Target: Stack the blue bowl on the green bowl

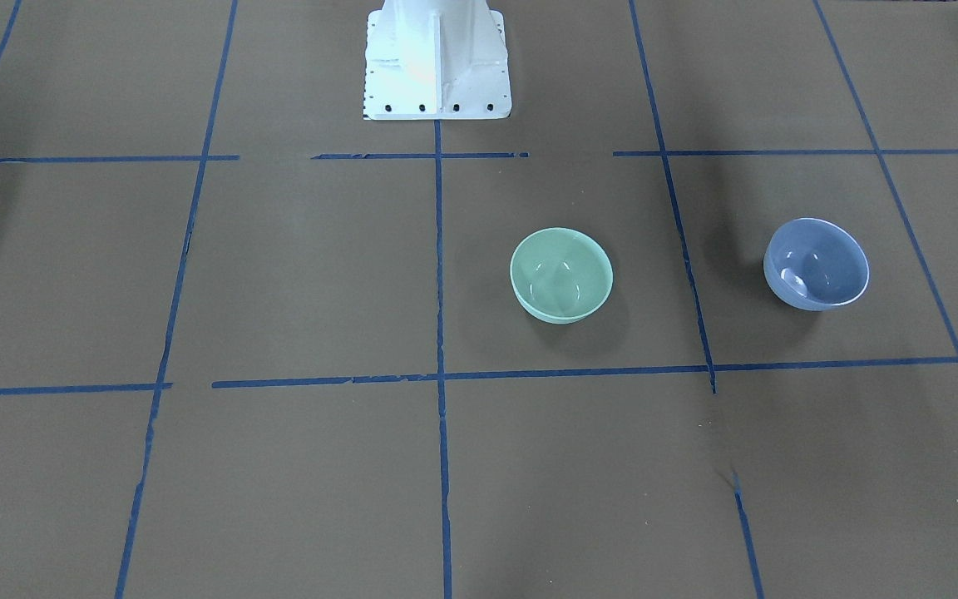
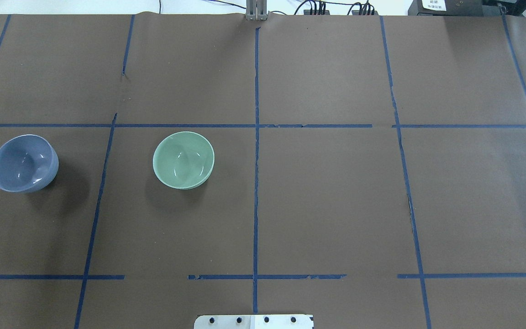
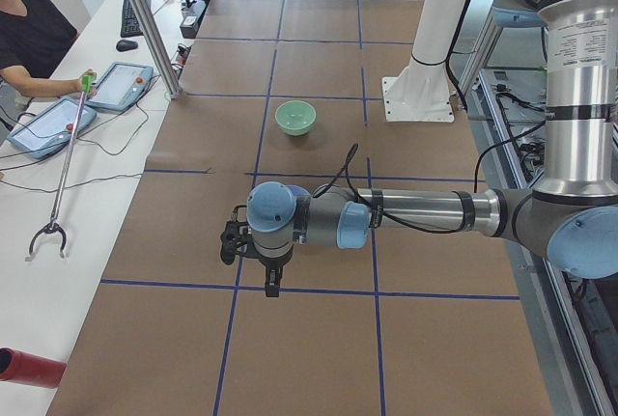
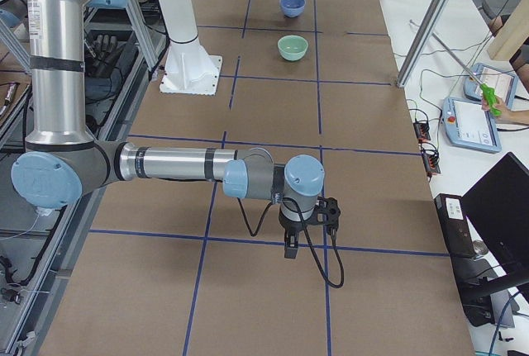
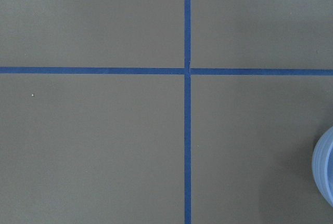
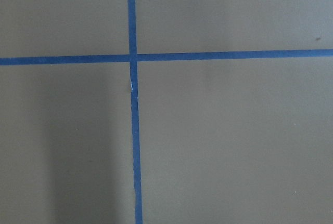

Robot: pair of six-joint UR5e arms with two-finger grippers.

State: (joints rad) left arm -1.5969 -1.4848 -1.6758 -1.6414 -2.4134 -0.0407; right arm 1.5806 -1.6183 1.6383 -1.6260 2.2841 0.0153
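— Where is the blue bowl?

— It sits on the brown table, right side up, far over on the robot's left side.

— And the green bowl?

— That one sits right side up too, nearer the middle of the table. A blue tape line runs between the two bowls. They are well apart and do not touch.

— Is a claw holding a bowl?

— No. Both bowls sit on the table by themselves. The left gripper hangs above the table with no bowl in it (the left wrist camera looks straight down and sees just the edge of the blue bowl). The right gripper hangs above the other end of the table, well away from both bowls, and it has no bowl either.

— Are the claws wide apart or squeezed together?

— I cannot tell. They show only from the side, small and dark.
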